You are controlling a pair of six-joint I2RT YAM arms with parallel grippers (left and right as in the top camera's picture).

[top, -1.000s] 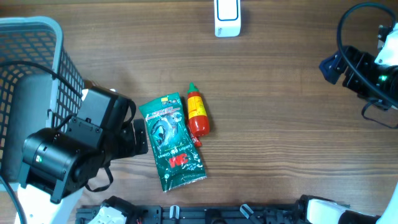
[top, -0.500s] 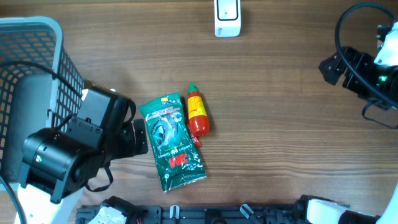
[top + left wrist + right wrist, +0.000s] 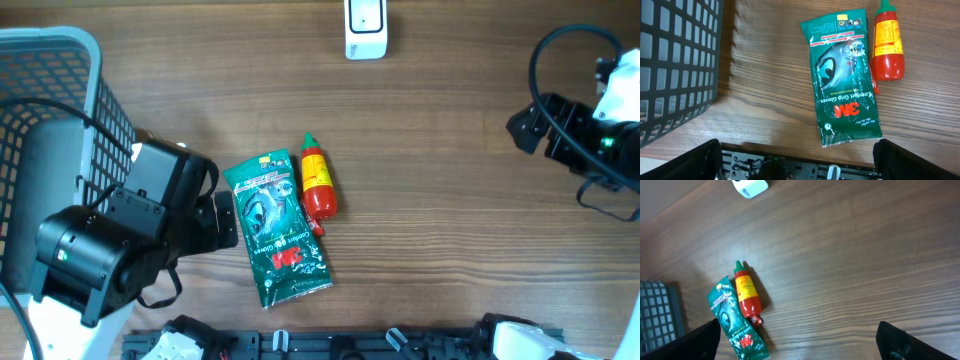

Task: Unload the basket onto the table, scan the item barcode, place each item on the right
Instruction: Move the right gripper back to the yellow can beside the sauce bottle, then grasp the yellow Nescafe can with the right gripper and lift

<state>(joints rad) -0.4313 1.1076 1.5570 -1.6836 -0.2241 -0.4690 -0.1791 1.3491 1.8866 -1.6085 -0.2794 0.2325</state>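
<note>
Nothing is picked up yet, so I judge this to be the opening step: the reach for an item. The left tool (image 3: 224, 220) sits in the lower left of the overhead frame, jaws spread as wide as they go and holding nothing. In its own wrist view the dark fingertips (image 3: 705, 162) stand at the bottom corners with the dark rail at the table edge between them. The right tool (image 3: 522, 127) hangs at the right edge, well apart from everything, equally wide open and empty.

Three items lie flat near the centre of the overhead frame: a green glove packet (image 3: 276, 228), a red sauce bottle (image 3: 317, 180) with a green cap, and a small red item partly hidden between them. The bottle touches the packet's right edge. Which of them is meant I cannot tell, and no barcode shows on any upward face. The white scanner (image 3: 365, 28) stands at the top centre, well apart from all three. A grey basket (image 3: 45, 38) fills the upper left.

The left tool is just beside the packet's left edge, but the right one is moving and looks the likelier one to act. The packet is thin and lies flush on the wood, so the jaws would probably have to come down across an edge or a corner. The rounder bottle should be the easier pinch. After that the item needs lifting, carrying up the frame to the scanner, and turning — likely over — so that its code faces the scanner.
</note>
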